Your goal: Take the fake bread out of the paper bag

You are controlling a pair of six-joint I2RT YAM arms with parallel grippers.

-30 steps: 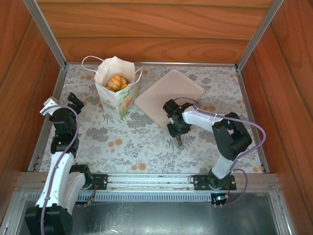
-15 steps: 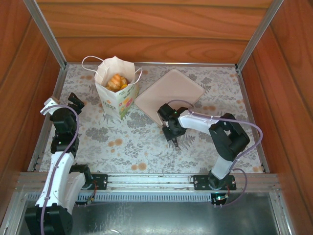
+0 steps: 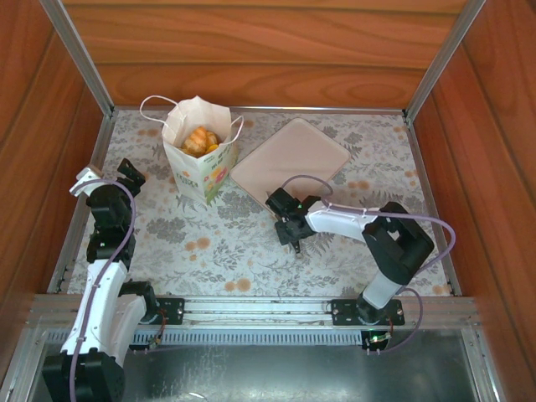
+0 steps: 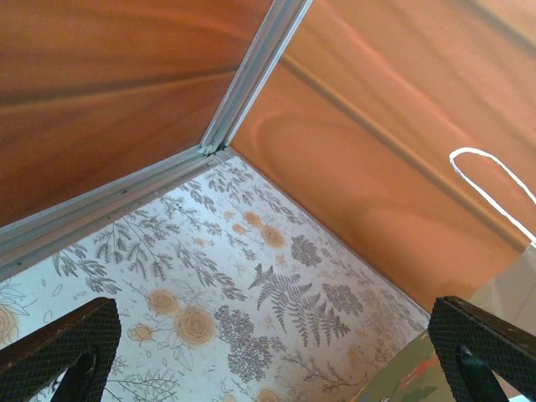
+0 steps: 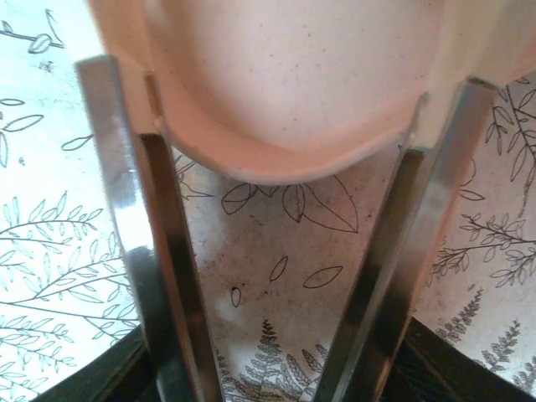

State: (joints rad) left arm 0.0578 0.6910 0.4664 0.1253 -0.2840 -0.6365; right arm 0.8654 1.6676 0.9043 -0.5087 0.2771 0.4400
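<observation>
The paper bag (image 3: pixel 199 163) stands upright at the back left of the table. Golden fake bread (image 3: pixel 199 139) shows in its open top. My left gripper (image 3: pixel 109 176) hangs open to the left of the bag, well apart from it. In the left wrist view this gripper (image 4: pixel 268 352) has nothing between its fingers, with the bag's side (image 4: pixel 502 293) and a cord handle (image 4: pixel 494 184) at the right. My right gripper (image 3: pixel 285 219) is open at the pink tray's near corner. In its own view the right gripper (image 5: pixel 285 75) frames that corner of the tray (image 5: pixel 293 100).
The flat pink tray (image 3: pixel 293 155) lies right of the bag, turned like a diamond. Wooden walls with metal rails close in the floral-patterned table (image 3: pixel 218 243) on three sides. Open tabletop lies between the two arms.
My right gripper has swung left and slightly nearer, ending at the tray's near corner, with its jaws a little wider. The left arm and the bag have not moved.
</observation>
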